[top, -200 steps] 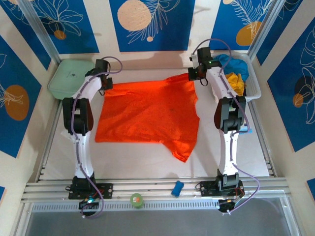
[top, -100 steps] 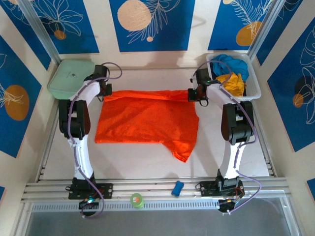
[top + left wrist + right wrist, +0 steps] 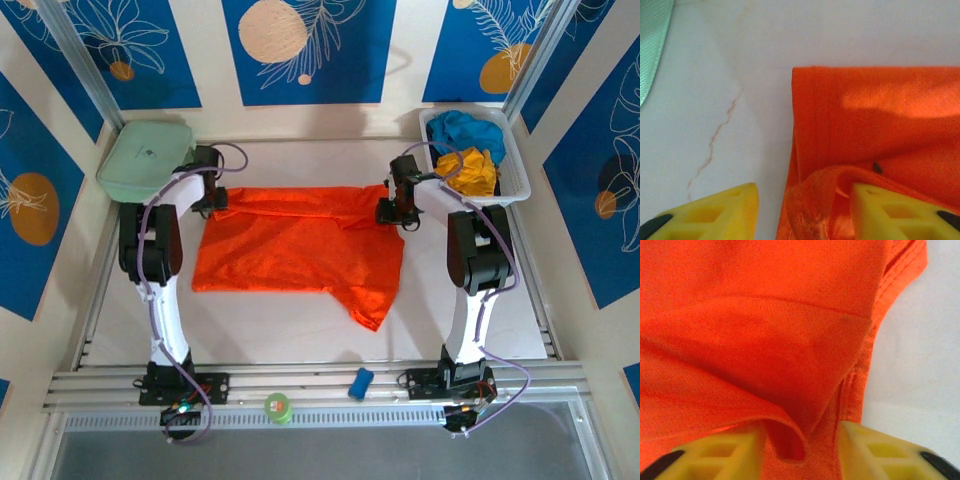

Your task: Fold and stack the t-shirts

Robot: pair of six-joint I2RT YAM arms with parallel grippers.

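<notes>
The orange t-shirt (image 3: pixel 300 250) lies flat on the white table, its far edge folded over toward the middle into a band, with one sleeve sticking out at the near right. My left gripper (image 3: pixel 210 198) is low over the band's left end. In the left wrist view it (image 3: pixel 804 210) stands open, a bunched ridge of the orange t-shirt (image 3: pixel 875 115) against the right finger. My right gripper (image 3: pixel 390 212) is at the band's right end; it (image 3: pixel 800 455) is open around a loose fold of the orange t-shirt (image 3: pixel 765 315). A yellow t-shirt (image 3: pixel 470 170) and a blue t-shirt (image 3: pixel 465 128) lie crumpled in a basket.
The white basket (image 3: pixel 520 185) stands at the back right. A pale green case (image 3: pixel 145 158) sits at the back left, close to my left arm. A small blue object (image 3: pixel 360 383) and a green round thing (image 3: pixel 277 406) rest on the front rail.
Both grippers carried the shirt's far edge toward the near side and lowered it, so the far part now lies folded over. The fingers now stand apart around the cloth.
</notes>
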